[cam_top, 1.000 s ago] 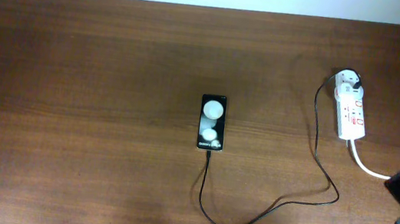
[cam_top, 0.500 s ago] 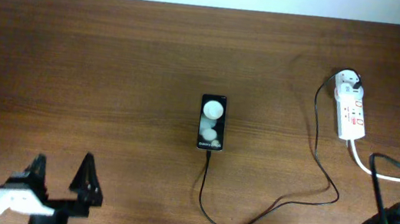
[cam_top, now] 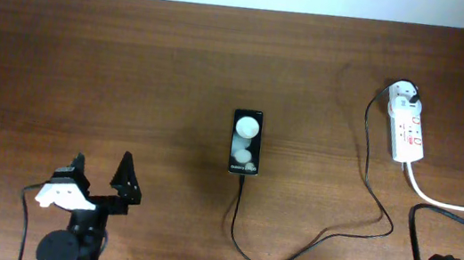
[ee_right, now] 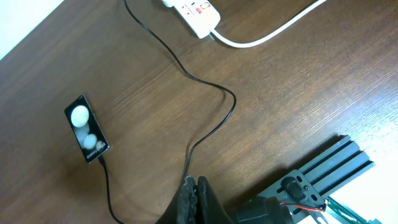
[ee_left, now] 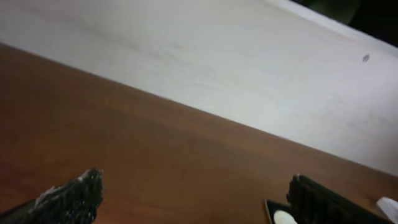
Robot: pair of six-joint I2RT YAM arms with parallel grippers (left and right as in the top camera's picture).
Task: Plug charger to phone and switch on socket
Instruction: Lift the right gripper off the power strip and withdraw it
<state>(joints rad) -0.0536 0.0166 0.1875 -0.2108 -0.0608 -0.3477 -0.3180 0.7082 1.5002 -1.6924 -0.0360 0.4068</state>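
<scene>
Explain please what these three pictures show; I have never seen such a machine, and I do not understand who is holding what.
It is a robot with two arms at a table. One picture looks down from above; the other two come from cameras on the wrists. On the table lie a phone, a white socket and a charger whose black cable runs between them. The left gripper is open; the right gripper looks shut. Neither holds anything.

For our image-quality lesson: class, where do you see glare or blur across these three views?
Overhead: sharp; the white circles on the phone screen are displayed, not glare. Left wrist: soft and blurred throughout. Right wrist: sharp, with the same displayed circles on the phone.
</scene>
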